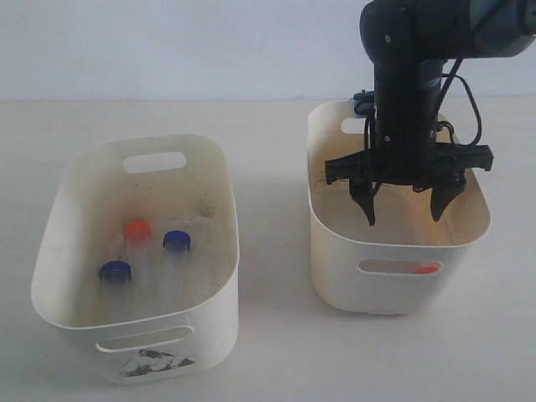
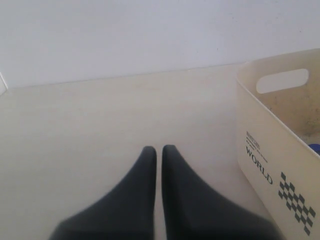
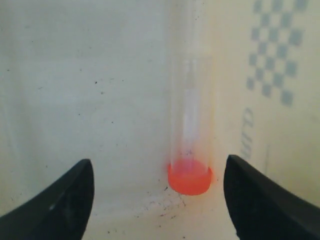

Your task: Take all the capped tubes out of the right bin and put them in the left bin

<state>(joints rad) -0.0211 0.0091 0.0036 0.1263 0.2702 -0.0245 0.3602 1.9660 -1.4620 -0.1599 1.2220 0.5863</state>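
Observation:
The left bin (image 1: 213,331), with a torn dark sticker on its front, holds three capped tubes: an orange-red cap (image 1: 137,228) and two blue caps (image 1: 177,241) (image 1: 115,271). My right gripper (image 1: 404,216) hangs open inside the right bin (image 1: 335,260), holding nothing. In the right wrist view a clear tube with an orange-red cap (image 3: 190,179) lies on the bin floor between the spread fingers of the right gripper (image 3: 159,165), nearer one finger and touching neither. Its cap (image 1: 428,270) also shows through the bin's front slot. My left gripper (image 2: 159,149) is shut and empty over the bare table.
In the left wrist view a cream bin (image 2: 272,150) printed with "WORLD" and a checker pattern stands close beside the left gripper, a blue spot (image 2: 315,148) showing inside it. A pale wall rises behind the table. The two bins stand apart with open tabletop between them.

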